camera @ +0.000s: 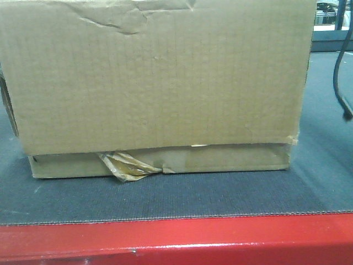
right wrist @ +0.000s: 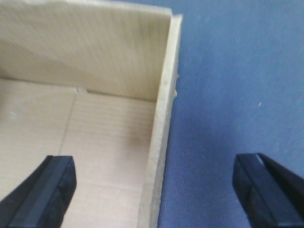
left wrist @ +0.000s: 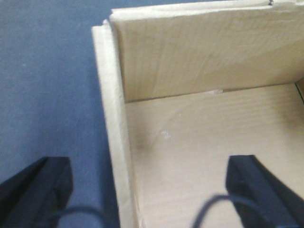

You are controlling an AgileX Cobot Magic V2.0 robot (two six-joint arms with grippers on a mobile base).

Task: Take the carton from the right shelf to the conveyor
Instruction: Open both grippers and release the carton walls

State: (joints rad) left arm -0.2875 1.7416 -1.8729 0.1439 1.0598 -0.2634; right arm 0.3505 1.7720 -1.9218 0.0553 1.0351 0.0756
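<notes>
The front-facing view is showing the carton (camera: 154, 83) sitting flat on the conveyor (camera: 165, 196), its wide brown face filling most of the picture and its base resting a little back from the conveyor's glossy red edge (camera: 176, 237). A wad of yellowish clear tape (camera: 126, 165) is hanging crumpled at the carton's lower seam, left of the middle, and creases are running across the carton's upper face. A dark cable (camera: 342, 66) is dangling to the right of the carton, clear of it. In the left wrist view, the left gripper (left wrist: 152, 190) is hovering over the carton's left wall (left wrist: 114, 142) with its black fingers (left wrist: 42, 190) spread wide, one outside the wall above the belt and the other over the carton's open inside; neither is touching the cardboard. In the right wrist view, the right gripper (right wrist: 156, 190) is straddling the carton's right wall (right wrist: 161, 142) the same way, its fingers (right wrist: 266, 190) wide apart, one over the carton's floor and the other over the belt beside it, gripping nothing.
</notes>
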